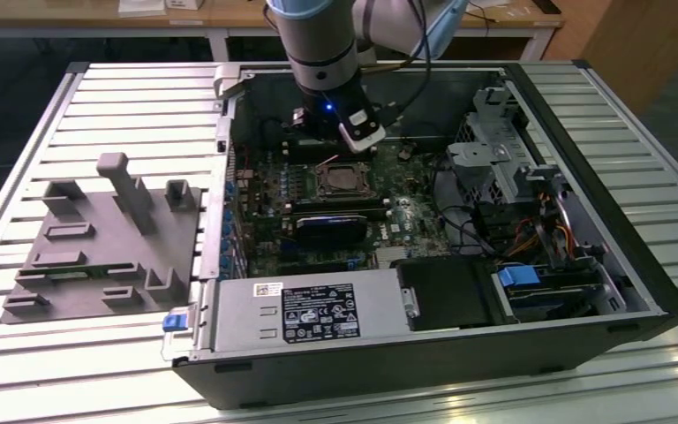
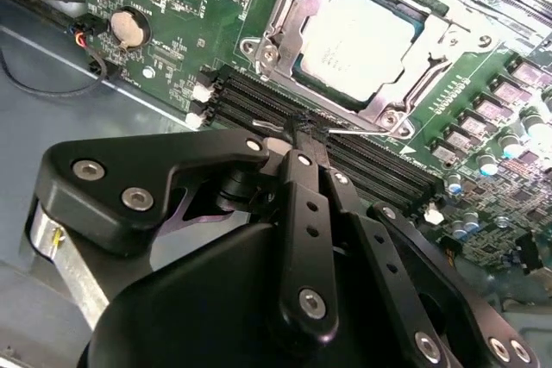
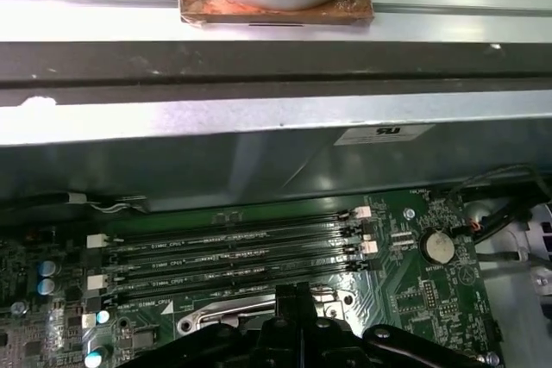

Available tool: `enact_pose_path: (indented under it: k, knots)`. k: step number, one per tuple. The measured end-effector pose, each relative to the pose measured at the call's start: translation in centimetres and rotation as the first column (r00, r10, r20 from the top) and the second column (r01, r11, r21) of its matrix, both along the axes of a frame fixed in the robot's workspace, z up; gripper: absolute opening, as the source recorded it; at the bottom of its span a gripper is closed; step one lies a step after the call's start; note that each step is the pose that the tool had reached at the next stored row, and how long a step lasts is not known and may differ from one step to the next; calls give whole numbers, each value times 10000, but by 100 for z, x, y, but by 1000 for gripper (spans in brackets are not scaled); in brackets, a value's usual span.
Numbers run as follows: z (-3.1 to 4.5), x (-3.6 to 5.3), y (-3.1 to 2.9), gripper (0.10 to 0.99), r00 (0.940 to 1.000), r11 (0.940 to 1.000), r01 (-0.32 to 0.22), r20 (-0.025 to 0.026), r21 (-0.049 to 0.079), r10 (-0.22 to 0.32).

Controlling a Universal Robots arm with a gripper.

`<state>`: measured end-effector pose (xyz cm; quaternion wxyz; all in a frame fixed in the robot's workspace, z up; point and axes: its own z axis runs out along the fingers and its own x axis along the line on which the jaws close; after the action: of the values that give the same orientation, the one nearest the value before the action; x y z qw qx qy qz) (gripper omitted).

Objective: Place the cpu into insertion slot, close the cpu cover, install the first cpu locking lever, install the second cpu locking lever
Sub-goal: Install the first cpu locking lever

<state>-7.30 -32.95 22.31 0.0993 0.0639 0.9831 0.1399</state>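
Your claw (image 2: 302,131) is down inside the open case (image 1: 651,283). Its 2 black, bolted fingers (image 2: 297,239) are drawn tight together, with no gap visible between the tips. The tips sit on a thin, bright wire lever (image 2: 354,132) that runs along one edge of the socket. They do not pinch it.

The cpu (image 2: 362,36) is a flat square with a matte silvery top. It lies in the slot (image 1: 342,179), near the middle of the green board (image 2: 190,6). The cover (image 2: 285,15) is a steel frame with a square cutout. It is folded flat over the chip, whose top shows through the opening.

Just beside the claw tips run 4 long, narrow black memory slots (image 3: 233,252) in parallel rows. A round, shiny coin cell (image 3: 435,247) sits on the board beyond their end.

The black case lies on its side on a ribbed, pale metal counter (image 1: 80,97). At the exterior view's left, apart from the case, a grey moulded fixture (image 1: 103,238) with upright posts rests on the counter. A smooth grey power supply box (image 1: 286,318) fills one corner of the case, well apart from the socket.
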Motion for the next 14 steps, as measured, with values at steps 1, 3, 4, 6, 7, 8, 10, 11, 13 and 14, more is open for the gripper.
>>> enact_pose_path:
  k: [1,3,4,6,7,8,10,11,13,14]
  knots:
    - [-3,0,0,102,9999,9999,116,-1,-1,-116]
    - [-12,0,0,102,9990,9990,446,0,0,-446]
    - [-17,0,1,102,9983,9983,581,1,0,-581]
    - [-25,0,15,102,9975,9975,710,1,0,-710]
    - [-28,0,26,102,9972,9972,747,0,-1,-747]
    - [-31,0,39,102,9970,9970,777,1,-4,-777]
    - [-37,0,62,102,9966,9966,826,1,-11,-826]
    - [-41,0,71,102,9964,9964,846,2,-14,-846]
    - [-48,0,87,102,9961,9961,880,2,-22,-880]
    - [-51,0,94,102,9960,9960,896,3,-32,-896]
